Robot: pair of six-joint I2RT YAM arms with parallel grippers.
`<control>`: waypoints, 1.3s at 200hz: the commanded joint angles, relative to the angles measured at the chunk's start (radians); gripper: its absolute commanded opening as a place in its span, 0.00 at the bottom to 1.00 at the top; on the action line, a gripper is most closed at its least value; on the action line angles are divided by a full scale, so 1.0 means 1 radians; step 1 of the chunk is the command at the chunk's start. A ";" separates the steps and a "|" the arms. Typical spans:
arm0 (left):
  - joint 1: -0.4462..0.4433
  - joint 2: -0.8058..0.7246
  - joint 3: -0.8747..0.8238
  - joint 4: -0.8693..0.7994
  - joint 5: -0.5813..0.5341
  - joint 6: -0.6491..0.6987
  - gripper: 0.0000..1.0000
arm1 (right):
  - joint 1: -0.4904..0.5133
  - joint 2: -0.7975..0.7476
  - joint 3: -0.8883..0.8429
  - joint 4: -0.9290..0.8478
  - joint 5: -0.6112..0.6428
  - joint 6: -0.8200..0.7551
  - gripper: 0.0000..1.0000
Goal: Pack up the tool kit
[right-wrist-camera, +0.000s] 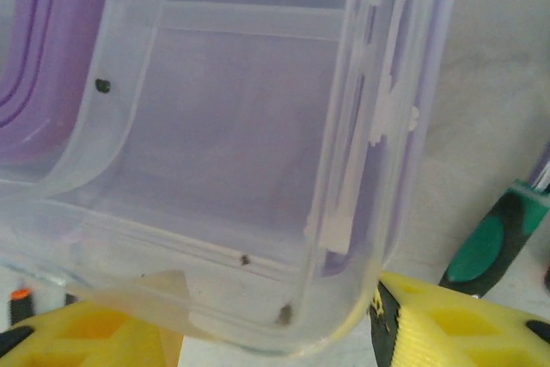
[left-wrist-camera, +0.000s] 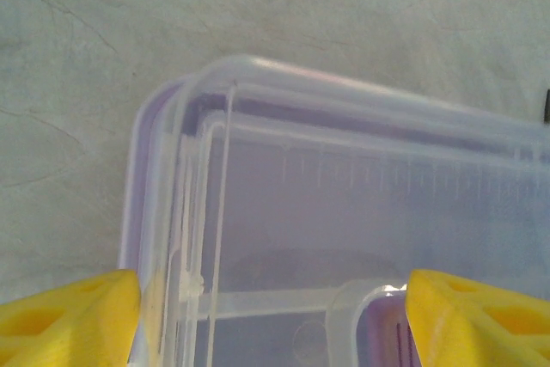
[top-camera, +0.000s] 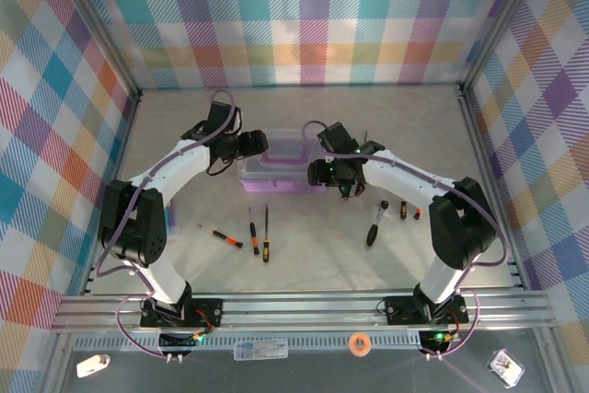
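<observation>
Grey table (top-camera: 304, 273), plaid walls (top-camera: 304, 16). Lilac case (top-camera: 273, 167) with clear lid sitting between left gripper (left-wrist-camera: 273, 320) and right gripper (right-wrist-camera: 275, 333), both released, fingers wide, straddling its corners. Screwdrivers (top-camera: 254, 235) loose on table.

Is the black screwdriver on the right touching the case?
Apart. The top view shows bare table between the black screwdriver and the case.

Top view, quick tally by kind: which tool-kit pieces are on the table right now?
Lilac case: 1
Loose screwdrivers: 8 (three left, five right)
Total: 9
</observation>
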 commanded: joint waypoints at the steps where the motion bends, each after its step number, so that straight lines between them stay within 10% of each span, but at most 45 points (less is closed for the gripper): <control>1: -0.028 -0.017 -0.048 -0.057 0.056 -0.002 0.79 | -0.018 0.089 0.121 -0.044 0.133 -0.059 0.59; 98: -0.128 -0.142 0.014 -0.177 0.139 0.098 0.79 | -0.134 0.264 0.461 -0.161 0.069 -0.141 0.66; 140: -0.103 -0.116 0.188 -0.260 -0.239 0.177 1.00 | -0.138 0.114 0.312 -0.094 -0.088 -0.097 0.76; 194: 0.010 0.220 0.521 -0.342 -0.134 0.254 1.00 | -0.139 -0.154 -0.065 0.141 -0.143 -0.033 0.95; 260: 0.017 0.268 0.463 -0.301 0.051 0.282 0.90 | -0.155 0.099 0.165 -0.030 -0.024 -0.041 0.56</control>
